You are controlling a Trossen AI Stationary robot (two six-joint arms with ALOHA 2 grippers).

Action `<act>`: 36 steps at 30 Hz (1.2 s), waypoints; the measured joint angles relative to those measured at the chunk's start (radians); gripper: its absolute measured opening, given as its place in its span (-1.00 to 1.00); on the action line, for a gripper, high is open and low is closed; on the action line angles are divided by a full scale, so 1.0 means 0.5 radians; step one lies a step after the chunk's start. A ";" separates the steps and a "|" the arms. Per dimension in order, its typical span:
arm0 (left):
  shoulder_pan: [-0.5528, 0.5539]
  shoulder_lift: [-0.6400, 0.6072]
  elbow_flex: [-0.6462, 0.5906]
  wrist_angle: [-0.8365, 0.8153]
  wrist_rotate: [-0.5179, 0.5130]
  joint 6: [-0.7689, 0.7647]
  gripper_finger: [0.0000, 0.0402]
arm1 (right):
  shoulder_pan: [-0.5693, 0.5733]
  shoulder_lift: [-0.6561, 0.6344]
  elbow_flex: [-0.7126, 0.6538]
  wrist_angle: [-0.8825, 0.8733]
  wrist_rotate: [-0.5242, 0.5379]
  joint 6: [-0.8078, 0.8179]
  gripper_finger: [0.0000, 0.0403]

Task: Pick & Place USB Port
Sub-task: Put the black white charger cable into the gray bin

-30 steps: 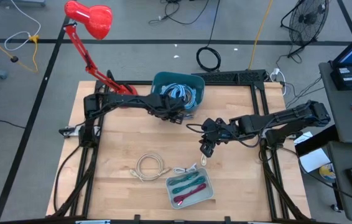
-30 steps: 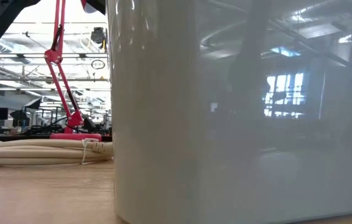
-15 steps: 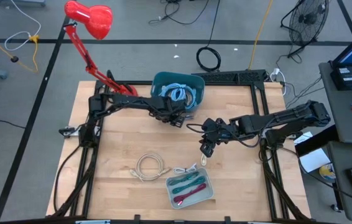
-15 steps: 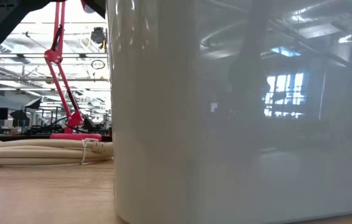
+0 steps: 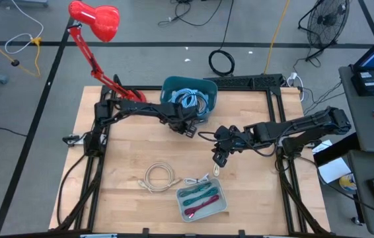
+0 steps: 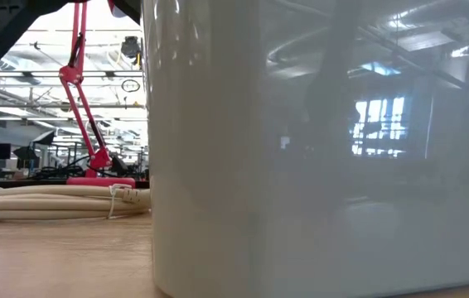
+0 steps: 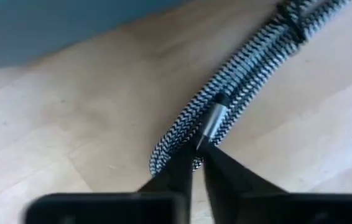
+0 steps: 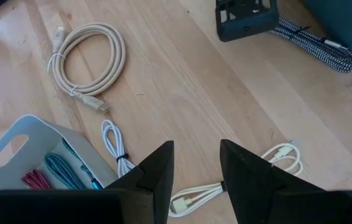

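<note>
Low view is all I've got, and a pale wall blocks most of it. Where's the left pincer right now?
Observer: The left pincer is low over the table, just in front of the blue bin.
Operator: Is it holding anything?
Observer: Its wrist view shows it closed on the black-and-white braided cable, right at the metal plug.
Operator: And the right one?
Observer: The right pincer is open and empty, above a white cable that lies beside the grey tray.
</note>
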State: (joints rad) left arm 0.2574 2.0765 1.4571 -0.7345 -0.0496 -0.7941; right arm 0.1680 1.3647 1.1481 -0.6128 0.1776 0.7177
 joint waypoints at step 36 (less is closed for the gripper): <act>-0.360 -0.710 -0.005 -0.159 -0.162 -0.147 -0.99 | 0.000 0.000 0.000 0.099 -0.051 0.040 -0.40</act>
State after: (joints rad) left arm 0.0773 1.7217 1.4548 -0.8140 -0.1308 -0.8675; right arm 0.1680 1.3647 1.1481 -0.5634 0.1520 0.7378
